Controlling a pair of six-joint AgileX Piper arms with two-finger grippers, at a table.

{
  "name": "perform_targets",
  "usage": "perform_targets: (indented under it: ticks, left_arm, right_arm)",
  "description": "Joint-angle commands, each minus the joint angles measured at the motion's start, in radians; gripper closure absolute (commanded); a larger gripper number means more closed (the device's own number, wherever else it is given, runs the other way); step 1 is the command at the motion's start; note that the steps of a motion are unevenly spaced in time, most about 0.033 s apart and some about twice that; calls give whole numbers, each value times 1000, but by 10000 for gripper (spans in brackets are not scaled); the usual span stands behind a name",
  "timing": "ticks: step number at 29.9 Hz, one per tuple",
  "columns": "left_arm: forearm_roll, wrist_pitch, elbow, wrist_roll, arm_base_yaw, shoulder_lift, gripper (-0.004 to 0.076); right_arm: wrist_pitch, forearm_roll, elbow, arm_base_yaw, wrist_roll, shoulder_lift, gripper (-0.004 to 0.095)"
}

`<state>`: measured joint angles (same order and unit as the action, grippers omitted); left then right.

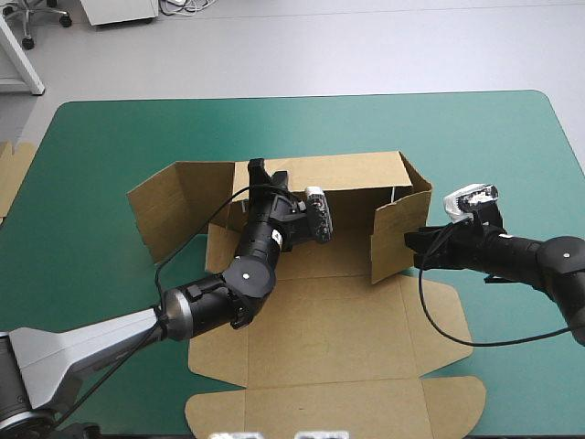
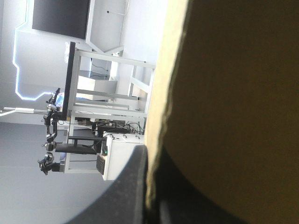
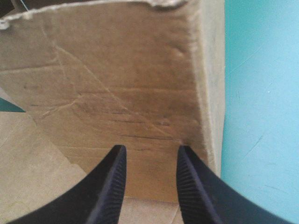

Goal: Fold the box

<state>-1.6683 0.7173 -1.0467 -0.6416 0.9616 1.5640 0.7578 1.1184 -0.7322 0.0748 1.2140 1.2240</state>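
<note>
In the high view, the cut sheet of brown board, the box, lay at the middle of the table's teal-green cover. Its back wall stood upright, a side flap angled out toward the table's left edge, and the right-hand wall stood folded inward. Its base and lid panels were flat toward the near edge. The left gripper, of two broad black fins, reached over the base to the top edge of the back wall. The right gripper, of the same black fins, sat just outside the right-hand wall. A pale-brown edge of spare board showed at the table's left edge.

In the left wrist view, the box's wall ran edge-on between the gripper's fingers, which were all but closed and pinched the sheet.

In the right wrist view, the fingers stood a little apart and gripped nothing. Their tips lay close against the creased outer face of the box's wall; I could not tell whether they touched it. The teal-green cover showed beside that wall.
</note>
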Motion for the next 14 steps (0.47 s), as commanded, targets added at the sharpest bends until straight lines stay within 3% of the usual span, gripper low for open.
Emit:
perform_targets:
  ticks: [1, 14]
  left_arm:
    - [-100, 2, -31, -53, 8, -43, 734]
    - [-100, -8, -29, -34, 8, -43, 734]
  right_arm:
    - [-29, 108, -1, 3, 81, -21, 551]
    - [-140, 261, 5, 3, 362, -17, 551]
